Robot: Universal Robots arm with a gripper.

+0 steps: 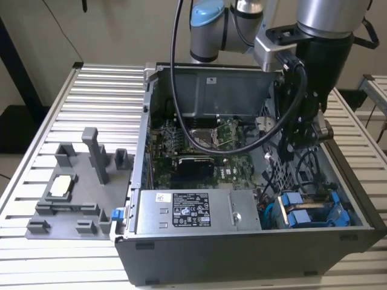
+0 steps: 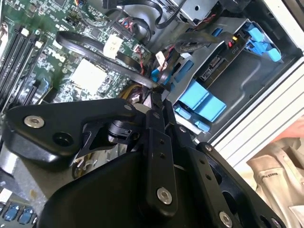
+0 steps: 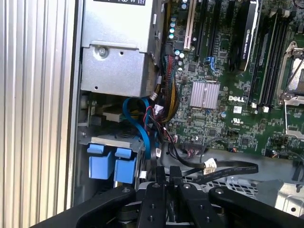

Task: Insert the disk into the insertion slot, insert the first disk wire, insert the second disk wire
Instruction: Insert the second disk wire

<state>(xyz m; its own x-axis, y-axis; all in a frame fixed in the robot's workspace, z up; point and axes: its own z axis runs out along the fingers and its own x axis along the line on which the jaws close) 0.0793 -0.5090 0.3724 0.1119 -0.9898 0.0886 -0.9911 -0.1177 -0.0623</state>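
In the insertion slot sits the blue-framed disk

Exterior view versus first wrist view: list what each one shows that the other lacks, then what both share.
Exterior view adds: the grey fixture tray on the slatted table, and the arm's silver joint above the case. First wrist view adds: a finned silver heatsink on the motherboard and a white-tipped black cable near the gripper. Both: the power-supply box, the green motherboard and the disk by its blue carrier tabs.

Bright even light, soft shadows, mild glare
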